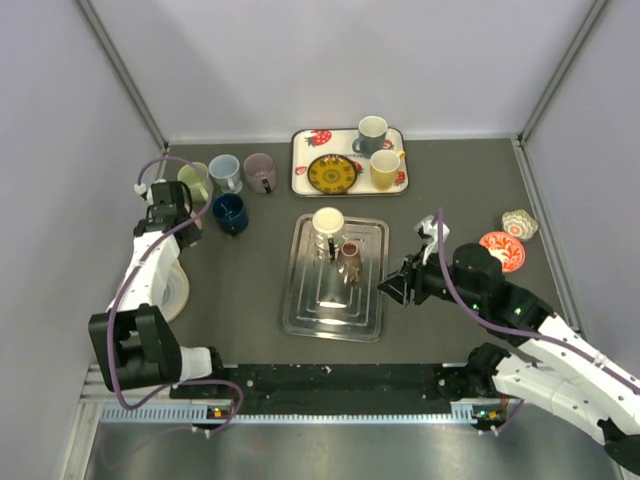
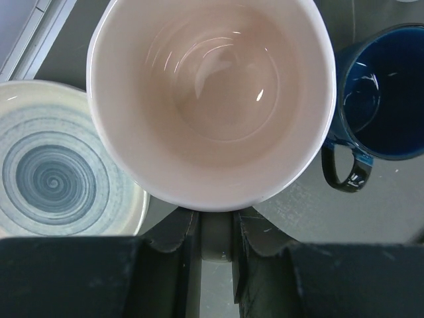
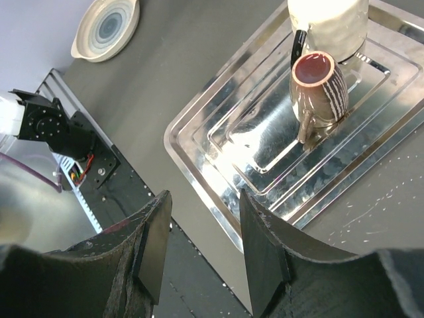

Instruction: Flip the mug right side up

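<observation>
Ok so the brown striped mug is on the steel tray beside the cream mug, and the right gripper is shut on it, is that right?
Not quite. The brown striped mug is on the steel tray beside the cream mug, but the right gripper is open and apart from it, as the right wrist view shows.

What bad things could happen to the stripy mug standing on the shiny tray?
The striped mug stands upright on the smooth metal tray, so it might tip or slide away when the open right gripper pinches it. The cream mug stands right beside it, so the gripper could bump that one and tip it.
</observation>
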Motion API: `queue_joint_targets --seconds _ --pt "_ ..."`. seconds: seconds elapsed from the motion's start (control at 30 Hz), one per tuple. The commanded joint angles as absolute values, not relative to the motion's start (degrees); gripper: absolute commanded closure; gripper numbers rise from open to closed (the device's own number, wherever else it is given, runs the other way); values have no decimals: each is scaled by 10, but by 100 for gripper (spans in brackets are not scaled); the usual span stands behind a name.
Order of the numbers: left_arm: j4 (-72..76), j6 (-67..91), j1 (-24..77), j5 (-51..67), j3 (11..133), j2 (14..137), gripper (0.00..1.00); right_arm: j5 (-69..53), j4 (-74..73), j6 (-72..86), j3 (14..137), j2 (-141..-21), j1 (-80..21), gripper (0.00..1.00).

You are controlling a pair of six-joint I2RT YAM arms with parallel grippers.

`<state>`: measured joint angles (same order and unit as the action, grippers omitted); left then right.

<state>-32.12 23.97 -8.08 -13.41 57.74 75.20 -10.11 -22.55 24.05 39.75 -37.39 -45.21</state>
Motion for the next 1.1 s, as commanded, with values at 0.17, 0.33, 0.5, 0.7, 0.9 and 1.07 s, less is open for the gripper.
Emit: queue_joint_targets --seconds 0.17,0.33,0.5,0.7,0.9,1.07 --pt "-200 250 -94 -133 570 788 100 -100 -216 222 405 -400 -455 54" --pt "-197 257 -94 -112 590 845 100 -96 -218 225 410 -405 -455 54" --pt "-204 258 -94 -102 601 886 100 -86 -232 222 418 -405 -455 54" --pt "-209 261 -94 -106 607 906 100 -84 -232 222 421 -415 -455 54" --pt "-243 272 -94 -115 619 905 69 -82 -232 221 424 -422 -456 54" --pt "-256 274 -94 -128 609 869 55 -79 -231 221 425 -425 -455 54"
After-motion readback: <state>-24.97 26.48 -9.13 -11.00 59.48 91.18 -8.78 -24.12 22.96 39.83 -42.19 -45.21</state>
